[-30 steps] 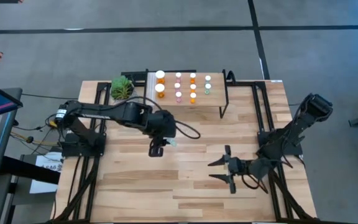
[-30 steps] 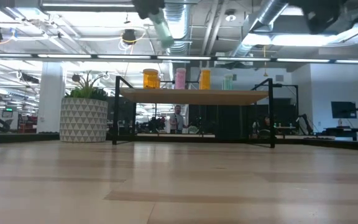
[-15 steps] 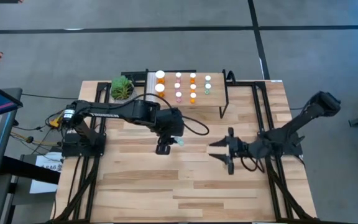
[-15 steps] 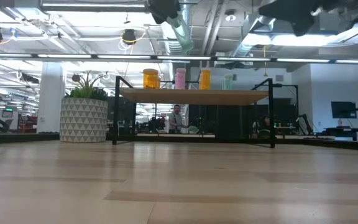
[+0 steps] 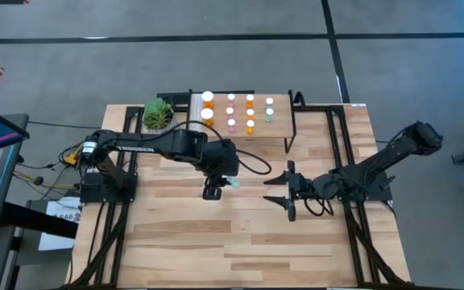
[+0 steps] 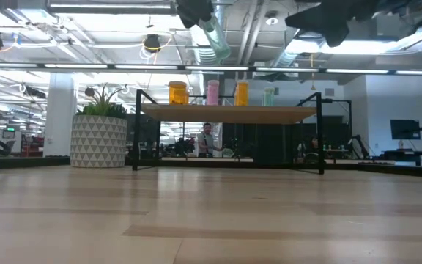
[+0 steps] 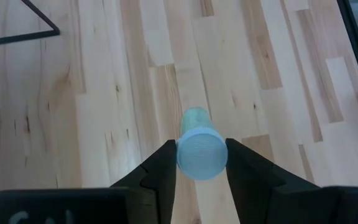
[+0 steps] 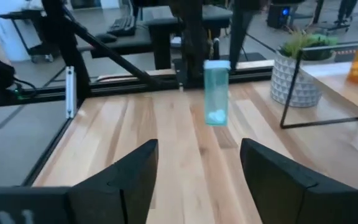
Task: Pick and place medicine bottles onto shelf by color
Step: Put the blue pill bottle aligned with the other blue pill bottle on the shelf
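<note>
My left gripper is shut on a small teal bottle held high over the middle of the table; the bottle also shows in the low view and in the right wrist view. My right gripper is open and empty, just right of the bottle, its fingers pointing at it. The shelf stands at the table's far side on black legs. On it stand two larger orange bottles and rows of pink, orange and teal bottles. My left gripper pinches the teal bottle's upper end between its two fingers, one on each side of the round body. The fingers come from above. The bottle is lifted clear and hangs below them, tilted, its lower end toward the table's right.
A potted plant stands at the shelf's left end. Black frame rails run along the table's left and right sides. Bare planks lie toward the near edge.
My left gripper has carried the teal bottle a little toward the table's right and then kept still. My right gripper has gone toward the table's left and far side, closing on the bottle, and has stayed open.
</note>
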`<move>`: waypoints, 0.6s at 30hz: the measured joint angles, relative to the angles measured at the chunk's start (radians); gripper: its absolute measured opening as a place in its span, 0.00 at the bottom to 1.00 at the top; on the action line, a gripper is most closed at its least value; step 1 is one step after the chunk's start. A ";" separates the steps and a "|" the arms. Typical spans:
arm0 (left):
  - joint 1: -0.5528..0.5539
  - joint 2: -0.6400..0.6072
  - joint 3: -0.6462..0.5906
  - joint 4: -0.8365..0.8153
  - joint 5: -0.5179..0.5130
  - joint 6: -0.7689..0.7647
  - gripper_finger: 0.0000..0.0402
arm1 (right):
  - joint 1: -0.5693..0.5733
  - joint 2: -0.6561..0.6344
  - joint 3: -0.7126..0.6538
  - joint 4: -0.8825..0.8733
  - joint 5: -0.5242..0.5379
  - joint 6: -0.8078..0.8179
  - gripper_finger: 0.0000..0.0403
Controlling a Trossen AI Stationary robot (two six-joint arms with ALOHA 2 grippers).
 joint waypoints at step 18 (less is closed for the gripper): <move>0.000 0.000 0.000 0.017 -0.002 0.005 0.27 | -0.092 0.102 0.050 0.065 -0.084 -0.011 0.67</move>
